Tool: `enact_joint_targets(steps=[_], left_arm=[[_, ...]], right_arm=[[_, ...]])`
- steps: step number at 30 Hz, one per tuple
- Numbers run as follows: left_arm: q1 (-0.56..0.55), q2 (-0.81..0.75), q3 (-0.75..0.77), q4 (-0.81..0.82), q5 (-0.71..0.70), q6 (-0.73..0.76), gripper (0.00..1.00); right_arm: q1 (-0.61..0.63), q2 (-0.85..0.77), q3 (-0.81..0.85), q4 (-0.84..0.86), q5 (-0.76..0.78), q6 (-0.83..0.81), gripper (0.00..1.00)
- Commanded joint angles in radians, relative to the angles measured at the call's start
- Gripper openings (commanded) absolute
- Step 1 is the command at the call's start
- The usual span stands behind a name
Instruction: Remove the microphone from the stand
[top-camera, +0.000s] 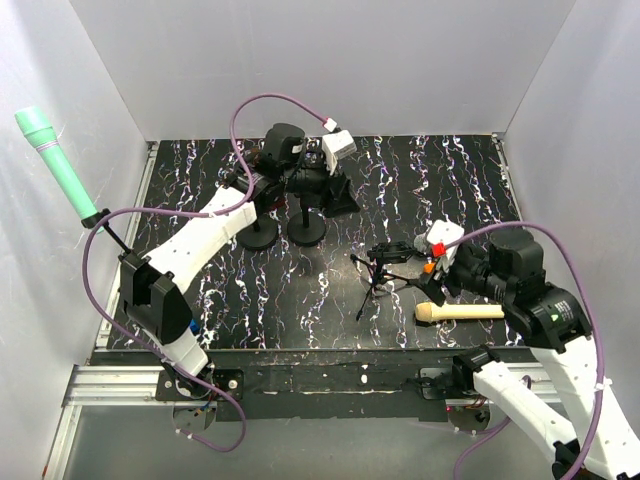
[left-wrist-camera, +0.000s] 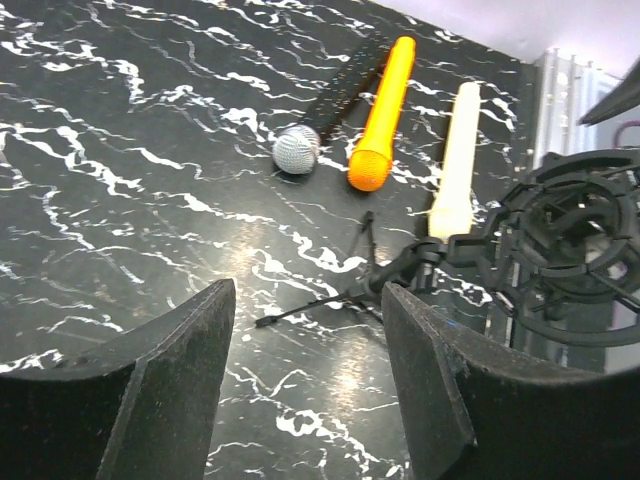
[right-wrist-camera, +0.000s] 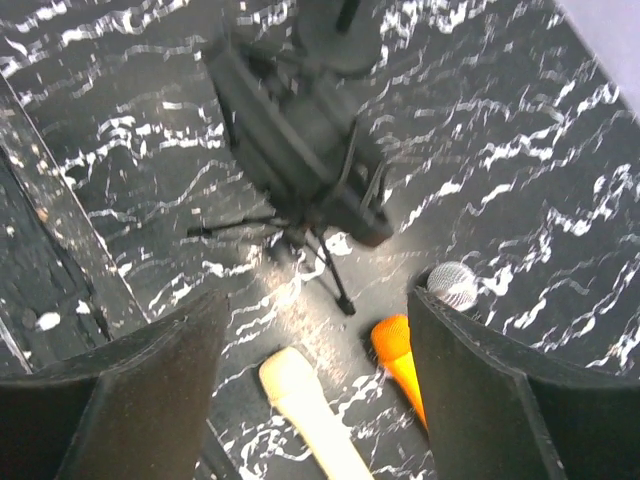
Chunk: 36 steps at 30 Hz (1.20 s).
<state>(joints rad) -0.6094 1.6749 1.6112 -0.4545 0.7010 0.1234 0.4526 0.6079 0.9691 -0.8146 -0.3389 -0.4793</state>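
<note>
A cream microphone (top-camera: 460, 312) lies flat on the table near the front right, apart from the small black tripod stand (top-camera: 385, 262). The left wrist view shows the stand's round cradle (left-wrist-camera: 570, 250) with nothing in it and the cream microphone (left-wrist-camera: 455, 165) to the left of it. My right gripper (right-wrist-camera: 320, 340) hangs open above the cream microphone's head (right-wrist-camera: 300, 385), holding nothing. In the top view the right gripper (top-camera: 440, 270) sits just right of the stand. My left gripper (left-wrist-camera: 308, 330) is open and empty, off at the back centre (top-camera: 335, 195).
An orange microphone (left-wrist-camera: 382, 115) and a black one with a silver head (left-wrist-camera: 297, 150) lie side by side by the cream one. Two round-based stands (top-camera: 305, 232) rise under the left arm. A green microphone (top-camera: 55, 160) sticks up at the left wall.
</note>
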Motion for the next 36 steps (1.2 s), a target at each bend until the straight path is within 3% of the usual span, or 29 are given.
enact_joint_targets(steps=[1, 11, 22, 36], left_arm=[[0.008, -0.064, 0.044, -0.027, -0.110, 0.090, 0.60], [0.008, -0.168, -0.020, -0.015, -0.139, 0.108, 0.61], [0.008, -0.208, -0.022, -0.056, -0.230, 0.185, 0.62], [0.065, -0.218, -0.016, -0.049, -0.250, 0.199, 0.63]], right_arm=[[-0.002, 0.068, 0.150, 0.020, -0.119, -0.024, 0.80], [-0.002, 0.213, 0.229, 0.031, -0.239, -0.172, 0.85], [-0.002, 0.346, 0.221, 0.093, -0.344, -0.335, 0.82], [-0.002, 0.440, 0.207, 0.343, -0.282, -0.295, 0.44]])
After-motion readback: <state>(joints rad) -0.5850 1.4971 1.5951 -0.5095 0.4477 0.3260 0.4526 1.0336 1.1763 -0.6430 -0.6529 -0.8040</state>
